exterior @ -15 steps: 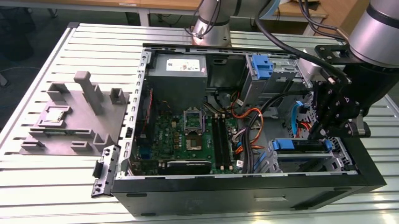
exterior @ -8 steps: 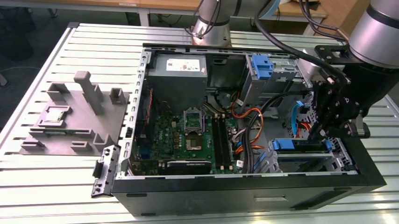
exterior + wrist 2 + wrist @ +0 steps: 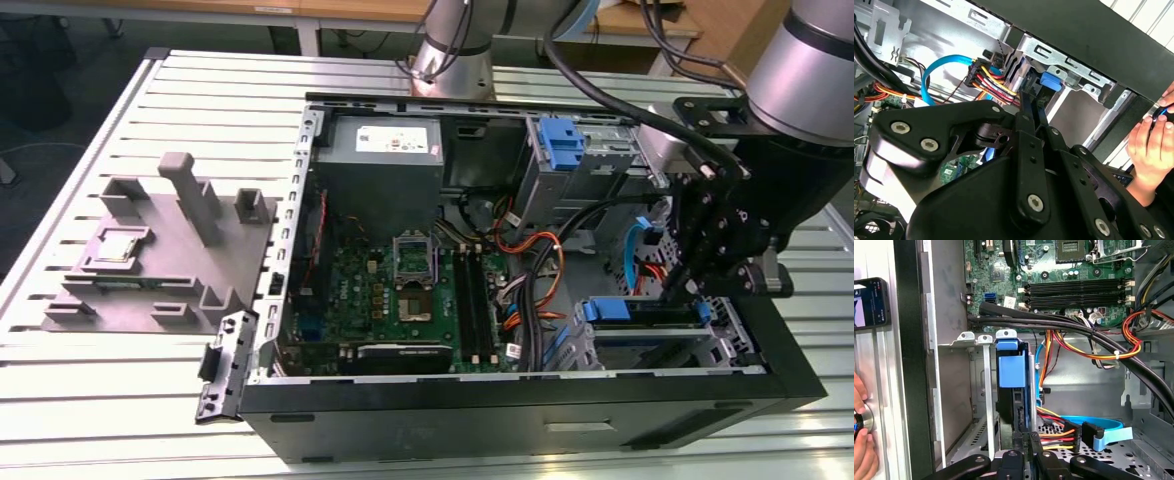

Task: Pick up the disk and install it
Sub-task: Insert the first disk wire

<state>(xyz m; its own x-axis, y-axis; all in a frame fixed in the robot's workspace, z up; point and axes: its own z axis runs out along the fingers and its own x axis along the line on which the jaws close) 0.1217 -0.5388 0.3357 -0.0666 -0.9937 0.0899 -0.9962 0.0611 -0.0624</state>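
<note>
The disk [image 3: 1013, 390] stands edge-on in the metal drive bay [image 3: 966, 390] of the open computer case [image 3: 534, 400], its blue plastic bracket [image 3: 1011, 364] at the bay's mouth. In the exterior view the disk's blue bracket [image 3: 621, 309] shows at the case's near corner on that view's right. My gripper [image 3: 1023, 437] reaches down into that bay [image 3: 687, 292], its two narrow black fingers [image 3: 1026, 107] held close together on the disk's edge beside the blue bracket [image 3: 1051, 81].
The case holds a grey power-supply box [image 3: 380, 150], a green motherboard [image 3: 400, 290], thick black cables [image 3: 1054, 327], coloured wire bundles [image 3: 1064, 432] and a blue ribbon cable [image 3: 1104, 427]. A person's hand [image 3: 1149, 145] rests outside the case wall near a phone [image 3: 869, 302]. A grey fixture [image 3: 160, 250] stands at the exterior view's left.
</note>
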